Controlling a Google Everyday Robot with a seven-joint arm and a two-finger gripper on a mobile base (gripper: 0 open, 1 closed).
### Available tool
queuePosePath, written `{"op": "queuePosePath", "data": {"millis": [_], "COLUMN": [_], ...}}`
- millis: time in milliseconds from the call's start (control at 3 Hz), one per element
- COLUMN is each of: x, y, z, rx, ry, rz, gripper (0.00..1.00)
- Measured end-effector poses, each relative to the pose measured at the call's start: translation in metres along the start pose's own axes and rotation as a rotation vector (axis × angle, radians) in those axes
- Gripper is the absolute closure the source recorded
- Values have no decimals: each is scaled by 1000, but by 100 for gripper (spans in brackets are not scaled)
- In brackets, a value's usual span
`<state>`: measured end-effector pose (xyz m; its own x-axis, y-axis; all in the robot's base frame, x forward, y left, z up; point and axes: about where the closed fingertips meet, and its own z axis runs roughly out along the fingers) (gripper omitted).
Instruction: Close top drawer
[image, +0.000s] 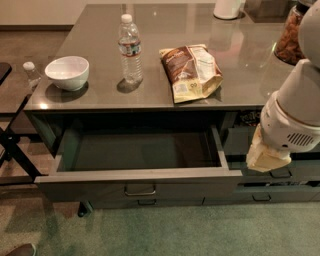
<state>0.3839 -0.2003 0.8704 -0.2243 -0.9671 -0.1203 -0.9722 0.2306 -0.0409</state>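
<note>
Gripper (265, 157) hangs right of open top drawer (100, 188), low, presumably to reach its front; opening I cannot tell.

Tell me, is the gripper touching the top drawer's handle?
Apart. The camera view shows the gripper hanging at the right end of the top drawer, while the handle sits mid-front, with a long bare stretch of front panel between them.

The hand (267, 157), at the right, hides part of the narrower drawers (302, 172) behind it.
</note>
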Motion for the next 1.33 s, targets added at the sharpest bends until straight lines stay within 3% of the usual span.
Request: {"op": "queuePosePath", "data": {"millis": [333,1000,1333], "x": [0,-7,-9], "y": [8,28,31], "z": [20,131,136], "rx": [-34,-171,-171], "ry": [-11,-26,-23], "rz": [2,4,3], "gripper": [100,100,100]}}
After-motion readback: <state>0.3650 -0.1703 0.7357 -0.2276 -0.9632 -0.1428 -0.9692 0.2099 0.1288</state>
